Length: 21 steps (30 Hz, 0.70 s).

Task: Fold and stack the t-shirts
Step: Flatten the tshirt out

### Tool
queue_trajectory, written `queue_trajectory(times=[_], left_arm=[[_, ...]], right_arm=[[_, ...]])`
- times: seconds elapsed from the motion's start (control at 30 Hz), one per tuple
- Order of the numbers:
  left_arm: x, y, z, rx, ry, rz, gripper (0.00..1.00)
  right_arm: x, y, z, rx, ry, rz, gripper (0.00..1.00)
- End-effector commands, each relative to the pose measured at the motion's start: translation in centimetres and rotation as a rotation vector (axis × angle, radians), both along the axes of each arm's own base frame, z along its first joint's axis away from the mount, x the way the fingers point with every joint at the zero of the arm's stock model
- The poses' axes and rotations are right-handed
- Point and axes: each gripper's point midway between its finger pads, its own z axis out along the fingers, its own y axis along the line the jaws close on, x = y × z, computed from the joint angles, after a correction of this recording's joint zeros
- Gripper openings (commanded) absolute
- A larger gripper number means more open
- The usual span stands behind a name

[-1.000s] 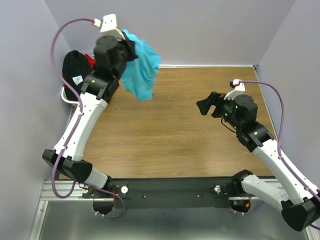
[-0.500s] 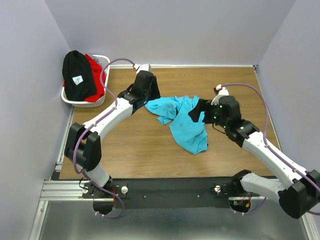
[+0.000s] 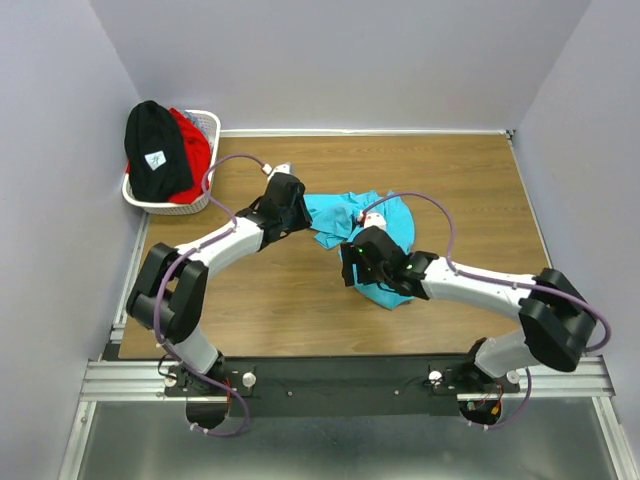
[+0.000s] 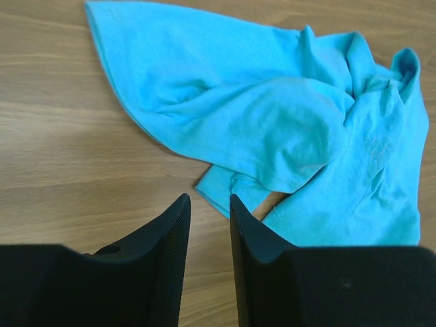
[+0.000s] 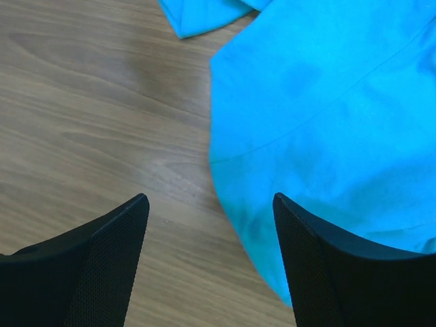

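Right arm [image 3: 470,285] lowered, outstretched over turquoise shirt [image 3: 335,212]

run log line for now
left gripper: open, empty | right gripper: open over crumpled turquoise cloth t-shirt | black t-shirt, red t-shirt: piled in white lattice plastic basket

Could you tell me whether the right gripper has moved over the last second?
Yes. Against the table, the right gripper has swung left and toward the near edge, from the right half to the left edge of the turquoise t-shirt.
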Motion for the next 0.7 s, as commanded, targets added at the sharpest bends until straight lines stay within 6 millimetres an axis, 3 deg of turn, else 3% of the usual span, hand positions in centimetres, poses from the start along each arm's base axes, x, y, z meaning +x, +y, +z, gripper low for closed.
queue_trajectory(times=[0.0, 0.17, 0.27, 0.67], left_arm=[[-0.5, -3.4, -1.6, -0.050, 0.021, -0.089, 0.37], [-1.1, -7.1, -3.9, -0.048, 0.051, -0.189, 0.37], [-1.1, -8.0, -4.9, -0.024, 0.068, -0.200, 0.37], [-1.3, -7.6, -8.0, 0.043, 0.117, -0.162, 0.37]], right_arm=[[1.8, -0.1, -1.4, -0.055, -0.051, -0.089, 0.75], [3.1, 0.3, -2.5, -0.077, -0.084, -0.110, 0.57], [3.5, 1.1, -2.9, -0.064, -0.089, -0.094, 0.57], [3.6, 2.4, -5.5, -0.067, -0.051, -0.065, 0.57]])
